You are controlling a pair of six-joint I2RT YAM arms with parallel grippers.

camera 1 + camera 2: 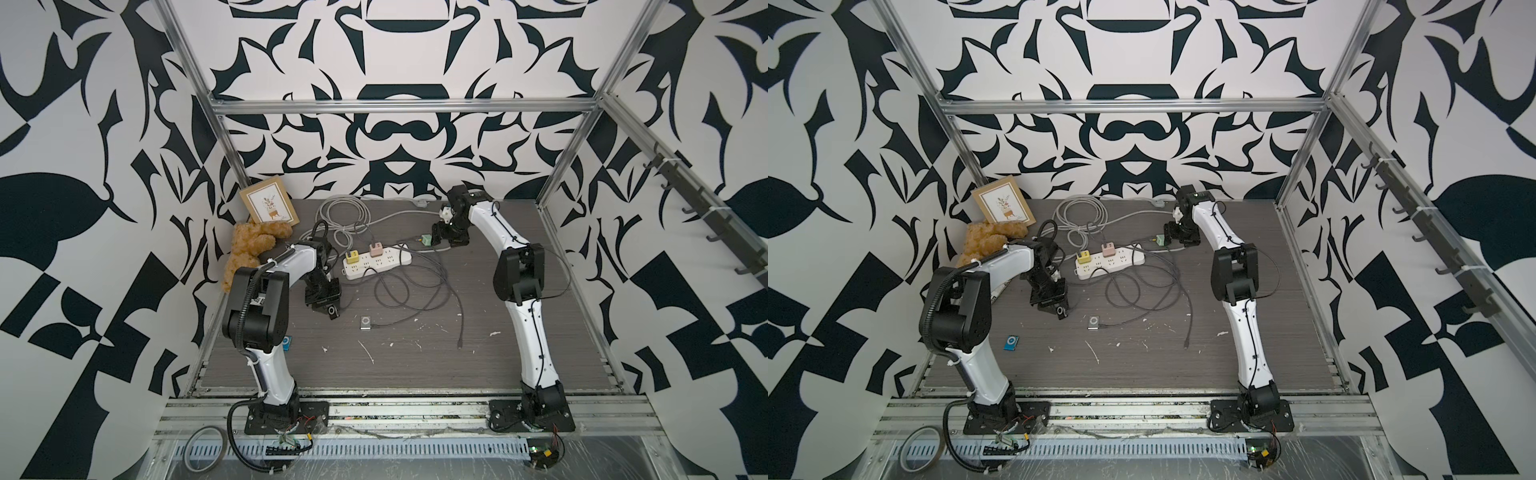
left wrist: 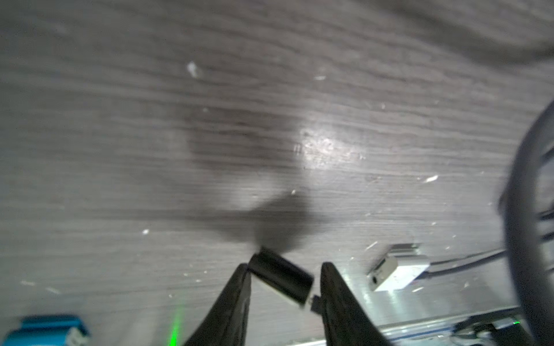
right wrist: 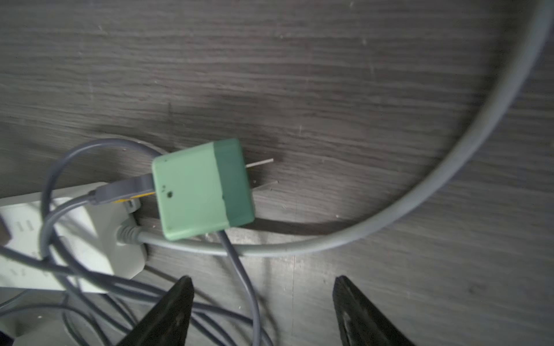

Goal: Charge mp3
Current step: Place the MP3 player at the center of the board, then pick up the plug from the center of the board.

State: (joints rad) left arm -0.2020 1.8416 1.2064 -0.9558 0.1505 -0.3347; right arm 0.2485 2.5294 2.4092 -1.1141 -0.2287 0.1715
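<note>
- Surface: dark wood grain, flecked with white scraps.
- Two arms. The left arm bends at the elbow and points its wrist down near the middle of the surface. The right arm stretches far back and folds down toward the strip's far end.
- One bear and one card sit in the back corner on the left arm's side.
- One white strip lies mid-surface, with its grey cord coiled behind it and thin dark cables looped in front.
- Right tool: its jaws are spread wide with nothing between them, and it hovers just short of the green charger.
- Left tool: its jaws are parted with the black mp3 lying tilted between them. I cannot tell whether it is pinched or loose.
- Three chargers. The yellow charger and the pink charger are plugged into the strip. The green charger lies on its side just beside the strip's end, with its prongs bare and a cable in its port.
- Three mp3s, all small and square.
  - The black mp3 is at the left tool.
  - The silver mp3 lies flat just beside that tool, and a dark cable runs from its side.
  - The blue mp3 lies near the left arm, well apart from the strip.
</note>
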